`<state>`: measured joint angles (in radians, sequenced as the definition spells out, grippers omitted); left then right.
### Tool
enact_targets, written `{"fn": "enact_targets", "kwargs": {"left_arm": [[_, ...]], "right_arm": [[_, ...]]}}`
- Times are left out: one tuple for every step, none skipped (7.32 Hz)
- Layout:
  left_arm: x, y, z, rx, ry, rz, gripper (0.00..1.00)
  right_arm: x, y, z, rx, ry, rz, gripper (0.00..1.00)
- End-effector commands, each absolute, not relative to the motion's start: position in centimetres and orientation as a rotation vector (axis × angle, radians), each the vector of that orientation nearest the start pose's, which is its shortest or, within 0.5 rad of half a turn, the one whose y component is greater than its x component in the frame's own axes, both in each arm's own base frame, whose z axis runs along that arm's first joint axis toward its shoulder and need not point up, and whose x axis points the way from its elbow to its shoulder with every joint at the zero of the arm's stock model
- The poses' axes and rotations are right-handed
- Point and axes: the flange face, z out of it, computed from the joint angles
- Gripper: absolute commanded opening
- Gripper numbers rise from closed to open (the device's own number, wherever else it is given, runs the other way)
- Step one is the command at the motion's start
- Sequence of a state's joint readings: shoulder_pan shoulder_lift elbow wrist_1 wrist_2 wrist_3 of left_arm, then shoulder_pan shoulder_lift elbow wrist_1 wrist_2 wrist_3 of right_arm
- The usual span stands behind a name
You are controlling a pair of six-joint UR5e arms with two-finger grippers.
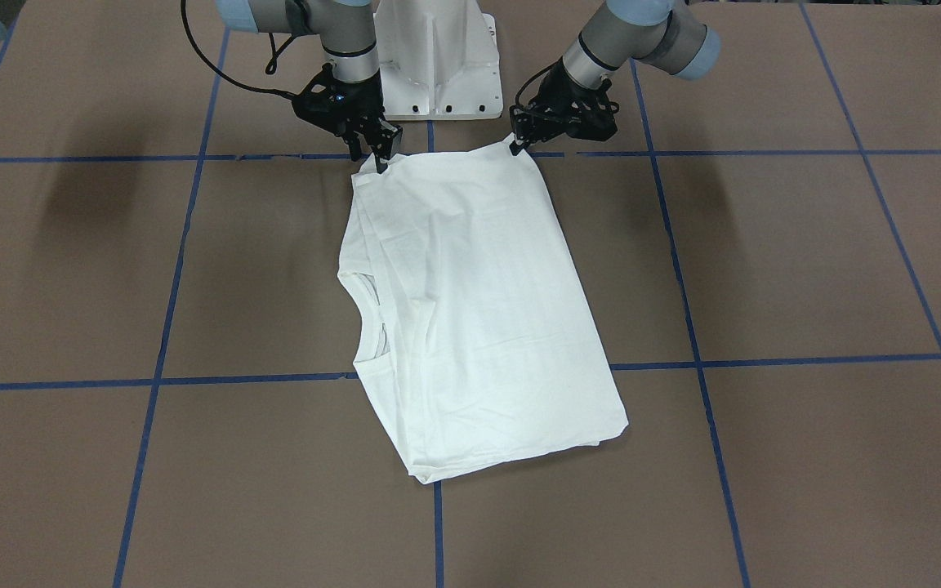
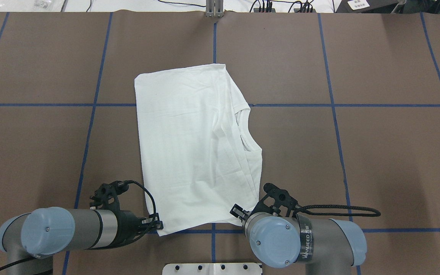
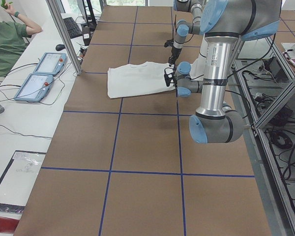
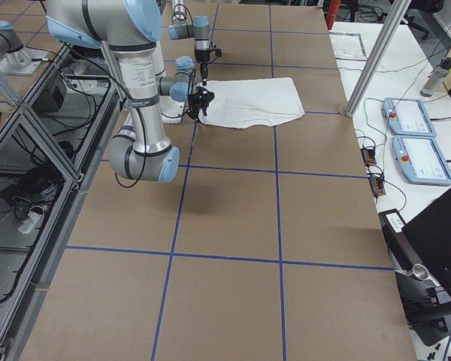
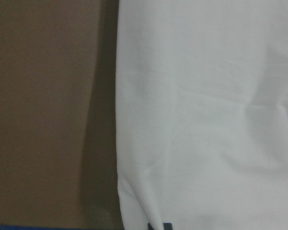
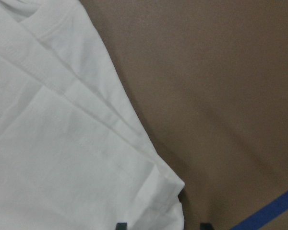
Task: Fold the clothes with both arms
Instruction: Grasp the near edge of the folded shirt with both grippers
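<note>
My left fingers (image 1: 517, 141) pinch one corner of the folded white T-shirt (image 1: 470, 310); my right fingers (image 1: 378, 155) stand parted around the other. Both should grip before lifting together.

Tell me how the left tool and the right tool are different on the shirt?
The left tool looks pinched shut on the T-shirt; the right tool has its tips apart around a corner. The right tool is on the collar side; the left tool is on the plain side. Both are black and sit at shirt corners.
</note>
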<state>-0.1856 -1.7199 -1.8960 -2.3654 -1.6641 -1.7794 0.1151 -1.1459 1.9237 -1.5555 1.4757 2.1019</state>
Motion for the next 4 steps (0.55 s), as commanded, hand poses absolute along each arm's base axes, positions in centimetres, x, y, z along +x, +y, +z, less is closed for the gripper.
{"fn": "enact_targets", "kwargs": {"left_arm": [[50.39,-22.16,33.81,-0.095,1.271,-0.282,0.00],[50.42,-22.07,33.81,-0.097,1.271,-0.279,0.00],[50.42,-22.07,33.81,-0.097,1.271,-0.279,0.00],[50.42,-22.07,33.81,-0.097,1.271,-0.279,0.00]], "right_arm": [[-57.49,-21.12,27.12,-0.075,-0.812,0.650,0.57],[-57.51,-21.12,27.14,-0.066,-0.813,0.651,0.57],[-57.51,-21.12,27.14,-0.066,-0.813,0.650,0.57],[-57.65,-21.14,27.26,-0.065,-0.808,0.650,0.57]]}}
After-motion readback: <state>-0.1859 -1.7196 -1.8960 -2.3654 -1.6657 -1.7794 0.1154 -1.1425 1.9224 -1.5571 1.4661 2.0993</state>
